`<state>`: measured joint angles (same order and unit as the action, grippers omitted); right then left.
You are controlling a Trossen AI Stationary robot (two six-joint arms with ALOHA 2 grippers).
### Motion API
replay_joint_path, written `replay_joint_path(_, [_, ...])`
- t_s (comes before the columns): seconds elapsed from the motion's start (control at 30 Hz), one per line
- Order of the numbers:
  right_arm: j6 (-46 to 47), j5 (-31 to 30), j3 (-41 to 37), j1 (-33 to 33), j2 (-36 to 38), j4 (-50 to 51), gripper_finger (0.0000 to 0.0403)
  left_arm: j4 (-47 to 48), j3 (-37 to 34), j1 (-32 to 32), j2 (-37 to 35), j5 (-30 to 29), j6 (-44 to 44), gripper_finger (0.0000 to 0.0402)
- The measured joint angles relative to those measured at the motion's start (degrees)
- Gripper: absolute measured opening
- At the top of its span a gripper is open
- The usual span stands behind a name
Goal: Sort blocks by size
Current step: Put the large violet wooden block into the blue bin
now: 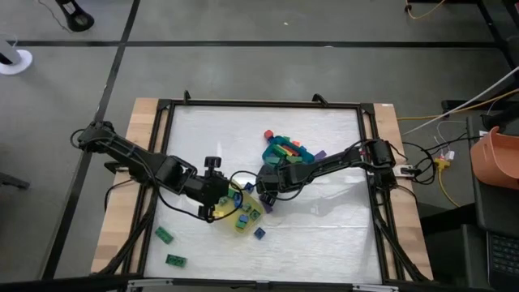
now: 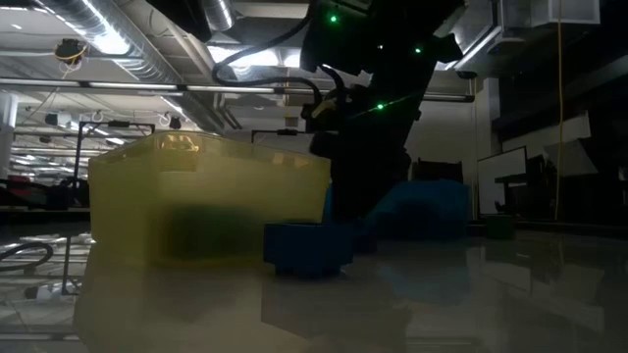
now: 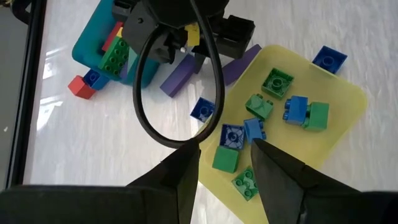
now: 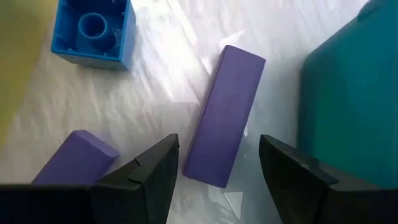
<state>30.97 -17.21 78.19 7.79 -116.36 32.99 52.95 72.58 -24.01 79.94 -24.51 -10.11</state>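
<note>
A purple bar block (image 4: 225,115) lies flat on the white table beside the teal-blue tray (image 4: 354,93). My right gripper (image 4: 217,149) is open, one finger on each side of the bar's near end, without touching it. A second purple bar (image 4: 74,158) and an upturned blue cube (image 4: 93,31) lie close by. My left gripper (image 3: 227,149) hangs open above the yellow tray (image 3: 336,124), which holds several green and blue cubes such as a green one (image 3: 277,82). The teal-blue tray (image 1: 284,150) holds longer blocks.
Two green blocks (image 1: 165,234) (image 1: 175,260) lie near the table's front left, a blue cube (image 1: 259,233) by the yellow tray (image 1: 243,217), and a red block (image 1: 268,134) behind the teal-blue tray. The two grippers (image 1: 220,204) (image 1: 266,195) are close together. A black frame (image 1: 162,162) rims the table.
</note>
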Motion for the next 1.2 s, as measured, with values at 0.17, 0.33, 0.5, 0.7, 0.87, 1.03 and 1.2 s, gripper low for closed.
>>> replay_joint_path(0.17, [0.05,0.86,0.0,0.06,0.0,-0.12,0.02,0.0,0.0,0.0,-0.02,0.0,-0.09,0.0133])
replay_joint_path(0.33, [0.32,2.4,-0.06,0.07,-0.08,-0.15,0.0138,0.0,0.0,0.0,0.0,0.0,-0.28,0.0133])
replay_joint_path(0.5, [0.48,4.54,-0.07,0.04,-0.04,-0.13,0.0095,0.0,0.0,0.0,-0.01,0.0,-0.39,0.0133])
replay_joint_path(0.7, [0.27,3.86,-0.08,0.04,0.2,-0.3,0.0107,0.0,0.0,0.0,0.0,0.0,-0.43,0.0133])
replay_joint_path(0.87, [0.27,4.57,-0.09,0.04,0.2,-0.13,0.0118,0.0,0.0,0.0,0.0,0.0,-0.44,0.0133])
replay_joint_path(1.03, [0.23,8.92,-0.09,0.0,0.22,-0.02,0.0116,-0.01,0.0,0.0,0.0,0.0,-0.44,0.0133])
replay_joint_path(1.2, [0.1,14.25,-0.14,0.03,0.18,0.1,0.0128,0.0,0.0,0.0,0.0,0.01,-0.66,0.0133])
